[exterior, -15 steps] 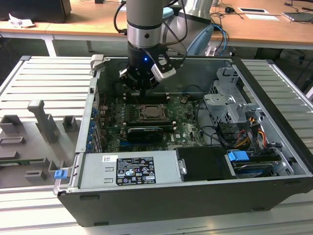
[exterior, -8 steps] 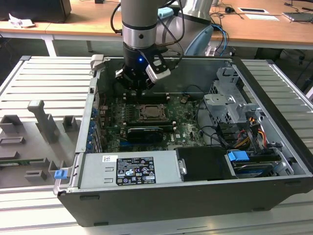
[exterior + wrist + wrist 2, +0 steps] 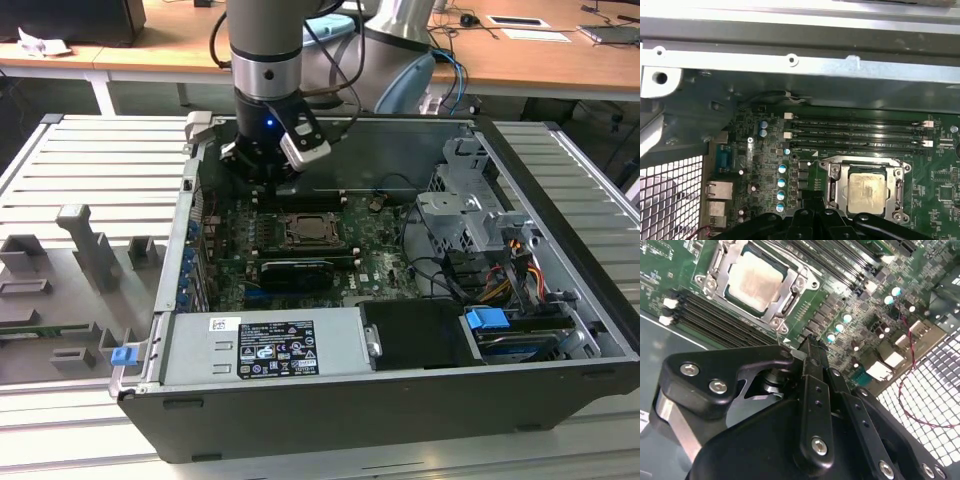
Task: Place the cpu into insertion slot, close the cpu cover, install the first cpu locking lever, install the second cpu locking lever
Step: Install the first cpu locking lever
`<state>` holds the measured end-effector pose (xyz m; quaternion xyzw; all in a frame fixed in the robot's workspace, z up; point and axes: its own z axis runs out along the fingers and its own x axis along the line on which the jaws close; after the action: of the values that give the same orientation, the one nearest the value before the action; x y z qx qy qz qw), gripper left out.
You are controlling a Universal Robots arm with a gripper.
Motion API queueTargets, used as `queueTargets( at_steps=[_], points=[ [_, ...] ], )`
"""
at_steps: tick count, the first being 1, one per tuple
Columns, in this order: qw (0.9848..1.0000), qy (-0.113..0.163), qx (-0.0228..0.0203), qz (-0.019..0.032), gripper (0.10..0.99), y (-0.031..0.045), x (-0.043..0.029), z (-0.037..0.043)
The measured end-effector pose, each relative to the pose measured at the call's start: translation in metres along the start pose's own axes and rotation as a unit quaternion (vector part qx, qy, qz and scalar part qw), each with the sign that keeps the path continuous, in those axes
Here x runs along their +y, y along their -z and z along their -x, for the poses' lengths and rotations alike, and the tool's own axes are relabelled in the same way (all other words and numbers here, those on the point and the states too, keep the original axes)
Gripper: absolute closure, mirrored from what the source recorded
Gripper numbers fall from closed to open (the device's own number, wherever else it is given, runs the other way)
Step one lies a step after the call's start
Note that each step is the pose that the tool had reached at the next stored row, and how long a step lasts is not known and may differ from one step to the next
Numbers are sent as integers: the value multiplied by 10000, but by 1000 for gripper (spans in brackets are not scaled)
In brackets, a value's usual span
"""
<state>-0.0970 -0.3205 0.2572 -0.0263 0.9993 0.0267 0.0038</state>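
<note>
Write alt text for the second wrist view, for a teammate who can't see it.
The cpu sits in the insertion slot on a green motherboard. Its pale metal face shows through the cpu cover, which lies flat around it. The black gripper, shut and holding nothing, is in the foreground, with its tip near one corner of the cover.

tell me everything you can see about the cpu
The cpu is a small flat square chip with a pale silvery-beige metal face, slightly mottled. It lies flat in the insertion slot on the green board, framed by the silvery cpu cover along its edges. The gripper is off past one corner, not on its face.
</note>
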Motion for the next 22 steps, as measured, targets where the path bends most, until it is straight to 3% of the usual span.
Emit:
queueTargets(
  at_steps=[5, 7, 8, 14, 17, 22],
  points=[
    [10000, 1, 1, 0, 980, -6, 28, -71],
    [10000, 0, 1, -1, 980, -16, 97, -126],
    [10000, 0, 0, 0, 980, -21, 180, -127],
    [10000, 0, 1, 0, 980, -27, 286, -119],
    [10000, 0, 1, -2, 980, -28, 280, 26],
    [10000, 0, 2, -2, 980, -28, 276, 92]
  ],
)
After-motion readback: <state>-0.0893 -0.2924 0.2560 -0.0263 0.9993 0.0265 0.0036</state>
